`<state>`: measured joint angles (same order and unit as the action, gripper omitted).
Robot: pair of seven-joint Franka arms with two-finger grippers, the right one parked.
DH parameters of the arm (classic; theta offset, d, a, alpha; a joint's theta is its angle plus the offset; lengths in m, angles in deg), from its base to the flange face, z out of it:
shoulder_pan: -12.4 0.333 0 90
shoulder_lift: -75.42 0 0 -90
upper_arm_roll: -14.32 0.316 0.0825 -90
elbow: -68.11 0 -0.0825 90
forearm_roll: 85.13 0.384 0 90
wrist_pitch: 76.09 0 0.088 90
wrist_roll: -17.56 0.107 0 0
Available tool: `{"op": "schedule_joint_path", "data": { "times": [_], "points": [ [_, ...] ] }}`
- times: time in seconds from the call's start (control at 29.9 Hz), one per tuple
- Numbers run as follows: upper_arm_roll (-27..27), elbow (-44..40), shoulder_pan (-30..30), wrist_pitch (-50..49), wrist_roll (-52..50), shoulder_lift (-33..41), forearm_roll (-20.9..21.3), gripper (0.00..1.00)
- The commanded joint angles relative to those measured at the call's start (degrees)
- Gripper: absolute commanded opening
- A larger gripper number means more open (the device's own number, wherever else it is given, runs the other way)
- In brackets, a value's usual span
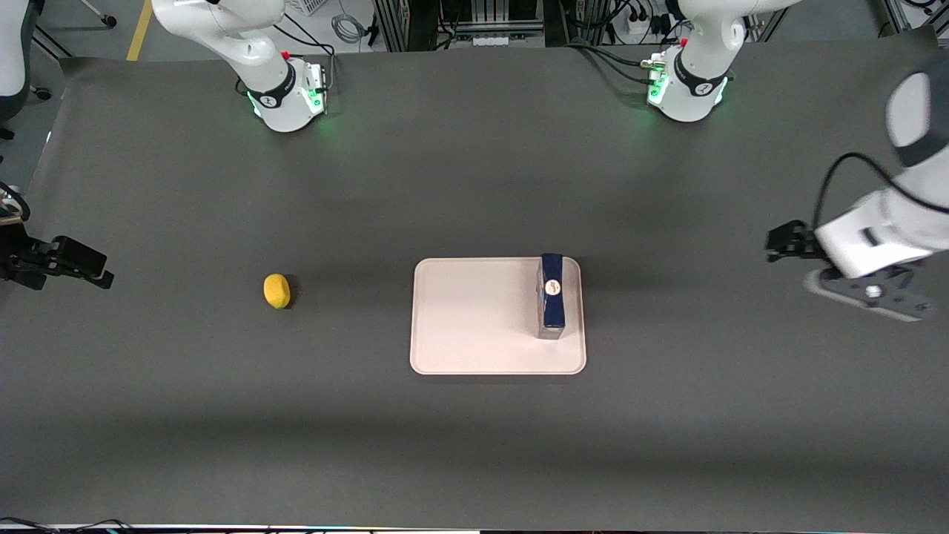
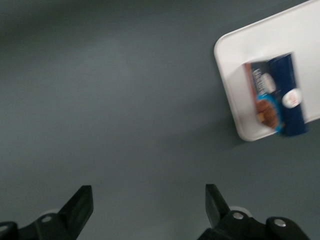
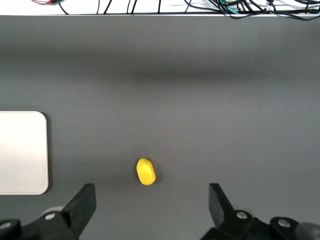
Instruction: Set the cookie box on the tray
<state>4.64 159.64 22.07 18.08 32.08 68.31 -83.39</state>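
Dark-blue cardboard, the cookie box (image 1: 551, 296) is standing on its narrow edge on the tray (image 1: 474, 319), near the tray end closest to the claw (image 1: 789, 245) and well apart from it. The claw is hanging wide open and empty above bare tabletop (image 1: 704, 415) toward the working arm's end. Judging the placement done, the arm is best pulling clear high, without sweeping near the tall, tippable box.

It was a robotics lab: two white arm bases (image 1: 285, 93) with glowing green status lights were bolted to a surface (image 1: 474, 445) covered in dark grey matting. Above those bases in the front view, black cables (image 1: 615, 59) trailed over a grey floor past metal equipment racks (image 1: 460, 18). The left arm's tool (image 1: 786, 243) hung over the surface's working-arm end.
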Motion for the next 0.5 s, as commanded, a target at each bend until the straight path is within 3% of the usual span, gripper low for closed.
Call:
{"op": "schedule_joint_path", "data": {
  "times": [0.0,0.13,0.47],
  "points": [
    [1.9,10.3,-1.0,4.4,-2.1,7.4,-1.8,1.00],
    [1.2,12.4,-1.6,4.8,-7.6,8.7,-1.6,1.00],
    [0.4,13.1,-1.8,4.0,-8.5,9.4,-2.0,1.00]
  ]
}}
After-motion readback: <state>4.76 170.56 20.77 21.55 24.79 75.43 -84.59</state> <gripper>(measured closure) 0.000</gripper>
